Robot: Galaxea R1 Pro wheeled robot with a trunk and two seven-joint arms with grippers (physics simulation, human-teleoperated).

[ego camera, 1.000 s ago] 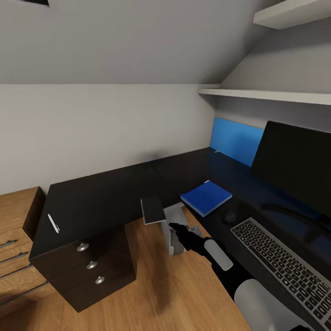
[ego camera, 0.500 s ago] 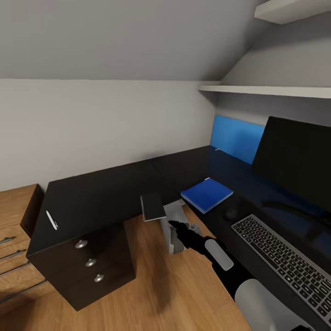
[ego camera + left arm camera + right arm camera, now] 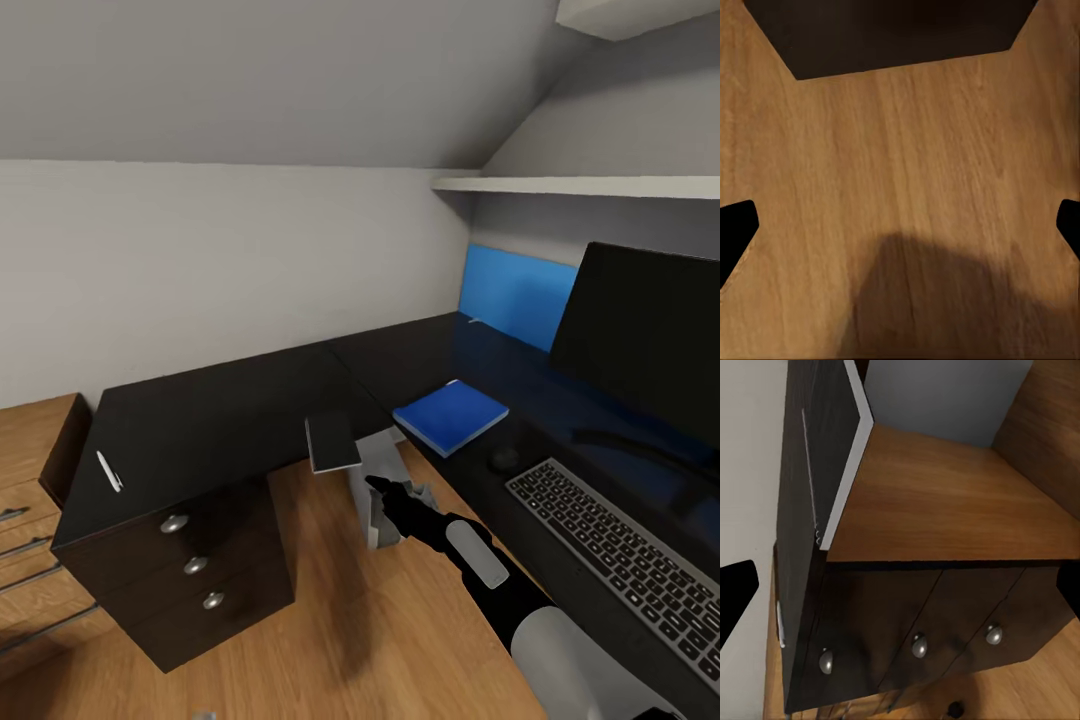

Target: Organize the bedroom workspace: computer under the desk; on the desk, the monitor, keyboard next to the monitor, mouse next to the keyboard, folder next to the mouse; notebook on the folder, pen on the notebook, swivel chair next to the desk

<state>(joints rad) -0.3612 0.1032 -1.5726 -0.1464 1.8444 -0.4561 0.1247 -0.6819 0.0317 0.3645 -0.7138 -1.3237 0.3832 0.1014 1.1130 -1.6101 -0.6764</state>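
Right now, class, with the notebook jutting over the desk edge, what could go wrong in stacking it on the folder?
1. The notebook juts over the desk edge, so it may slip or tilt.
2. The mouse lies close beside the folder and could get knocked.
3. The pen lies near the desk corner, far from the folder.

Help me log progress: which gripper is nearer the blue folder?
Right. The right gripper is empty near the notebook on the desk edge, close beside the blue folder. The left gripper faces bare wooden floor.
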